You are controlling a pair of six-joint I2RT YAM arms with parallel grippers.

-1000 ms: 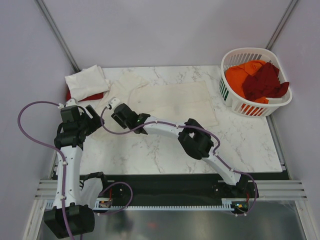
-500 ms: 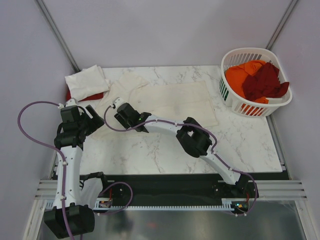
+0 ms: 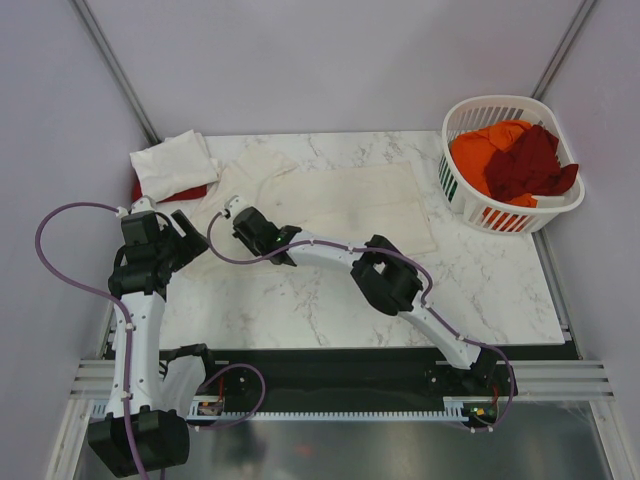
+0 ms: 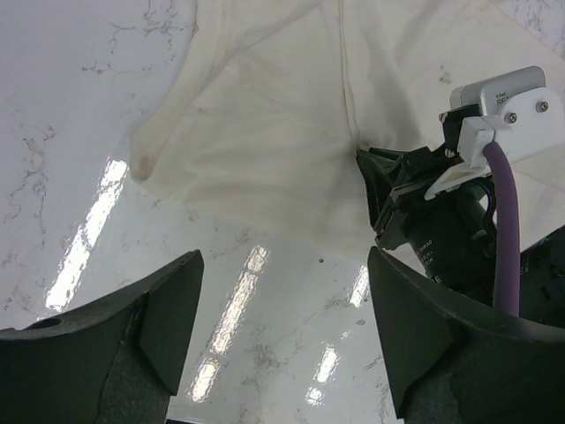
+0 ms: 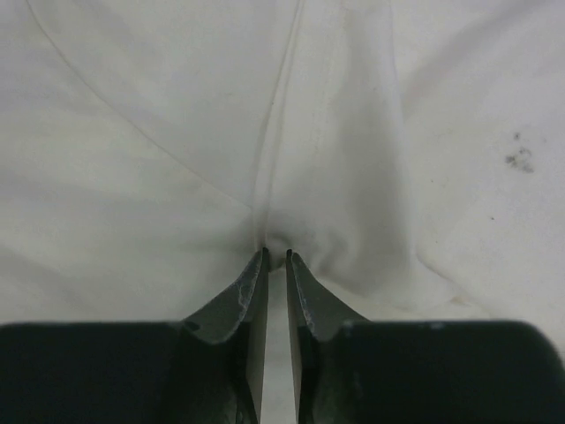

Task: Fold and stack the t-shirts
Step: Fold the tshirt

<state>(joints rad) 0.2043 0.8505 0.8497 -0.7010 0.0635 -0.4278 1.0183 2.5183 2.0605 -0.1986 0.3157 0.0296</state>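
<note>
Cloth first, from the top view: the large cream-white t-shirt (image 3: 350,200) lies spread on the marble table (image 3: 300,300), its long axis running left to right. The right gripper (image 3: 242,222) reaches across to the shirt's left near part and sits on the fabric. The left gripper (image 3: 192,238) hangs just left of that edge, so both are close, but only the right one touches. At the far left corner a folded cream-white shirt (image 3: 175,162) rests on a red shirt (image 3: 192,192), well apart from the work. The laundry basket (image 3: 468,212) at the far right holds an orange shirt (image 3: 478,150) and a dark maroon shirt (image 3: 530,165).

From the left wrist view, the left fingers (image 4: 168,309) stand wide apart over bare marble, holding nothing. The shirt's hem and sleeve lie just beyond them, and the right gripper is at the seam on the right.

From the right wrist view, the right fingers (image 5: 238,305) are drawn together to a narrow slit. Cloth puckers at their tips where a seam runs away from them, so I judge they have a pinch of the shirt.

Any lift probably needs the left gripper on the sleeve edge ahead of it. Nothing stands between.
</note>
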